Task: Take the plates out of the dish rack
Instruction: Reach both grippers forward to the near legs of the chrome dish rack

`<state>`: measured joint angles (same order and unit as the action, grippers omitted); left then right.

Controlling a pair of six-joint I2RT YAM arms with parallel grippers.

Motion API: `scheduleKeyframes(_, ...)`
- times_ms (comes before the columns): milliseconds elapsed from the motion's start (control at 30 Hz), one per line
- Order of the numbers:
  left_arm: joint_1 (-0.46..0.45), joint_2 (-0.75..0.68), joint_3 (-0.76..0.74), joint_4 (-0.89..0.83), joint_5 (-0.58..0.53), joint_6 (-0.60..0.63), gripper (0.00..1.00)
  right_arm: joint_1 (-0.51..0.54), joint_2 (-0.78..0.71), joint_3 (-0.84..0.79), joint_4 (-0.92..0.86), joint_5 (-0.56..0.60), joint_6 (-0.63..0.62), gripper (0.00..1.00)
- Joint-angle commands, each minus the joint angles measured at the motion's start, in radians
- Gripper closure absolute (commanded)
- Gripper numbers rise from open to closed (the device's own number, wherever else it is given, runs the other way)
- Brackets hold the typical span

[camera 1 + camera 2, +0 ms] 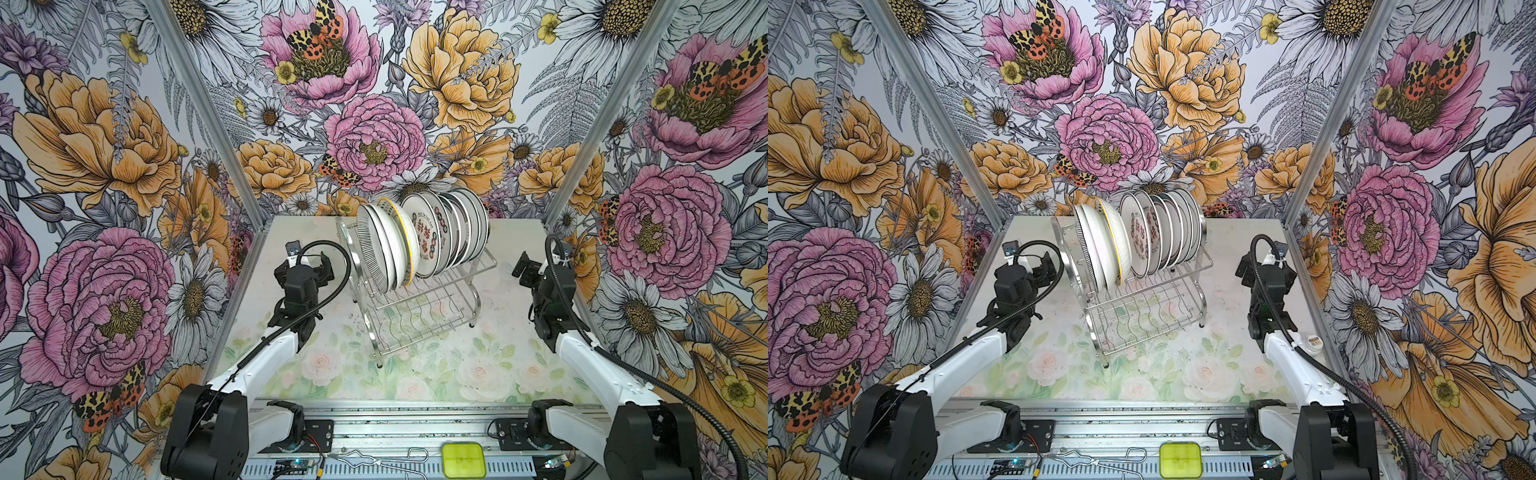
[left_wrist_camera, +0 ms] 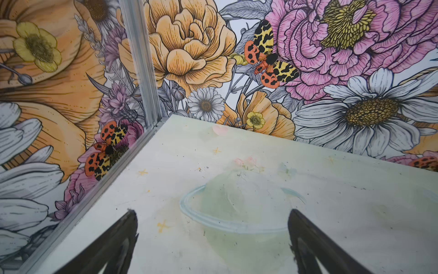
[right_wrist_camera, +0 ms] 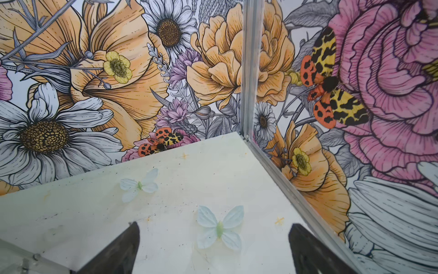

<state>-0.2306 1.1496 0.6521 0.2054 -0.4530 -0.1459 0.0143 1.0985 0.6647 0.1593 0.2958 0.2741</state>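
Lime-green square plastic box (image 1: 464,460) sits at the near edge, out of play. All the round white ceramic plates (image 1: 419,237) stand on edge, packed rim against rim in the upper tier of the shiny steel-wire dish rack (image 1: 419,320). It stands skewed toward the back of the pale flower-printed tabletop (image 1: 415,386).

Packed so, one plate drawn out could drag its neighbour, I judge. The light rack on its thin legs could skid or tip, and a glazed rim may slip from a narrow pinch.

Left gripper (image 1: 309,264) hovers near the rack's left arch, not touching; right gripper (image 1: 524,266) hangs farther off on the other side. Left arm (image 1: 257,361) and right arm (image 1: 590,361) reach forward, wrists dipped, jaws spread wide and empty.
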Motion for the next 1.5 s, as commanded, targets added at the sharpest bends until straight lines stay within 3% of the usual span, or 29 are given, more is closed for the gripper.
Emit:
scheduleKeyframes(0,-0.011,-0.041,0.062,-0.333,0.005,-0.159,0.01,0.004,-0.025,0.070,-0.325,-0.109,0.149,0.01)
scheduleKeyframes(167,-0.030,-0.063,0.107,-0.543,0.076,-0.268,0.01,0.004,-0.033,0.099,-0.420,-0.290,0.286,0.00)
scheduleKeyframes(433,-0.144,-0.107,0.075,-0.602,0.175,-0.363,0.01,0.009,-0.003,0.103,-0.451,-0.525,0.449,0.00)
scheduleKeyframes(767,-0.228,-0.176,0.037,-0.698,0.149,-0.465,0.01,0.012,0.001,0.080,-0.478,-0.607,0.462,0.01)
scheduleKeyframes(1233,-0.292,-0.415,-0.089,-0.862,0.183,-0.605,0.01,0.031,-0.084,0.002,-0.478,-0.681,0.456,0.00)
scheduleKeyframes(1467,-0.294,-0.445,-0.114,-0.871,0.236,-0.649,0.01,0.098,-0.109,-0.031,-0.477,-0.666,0.438,0.09)
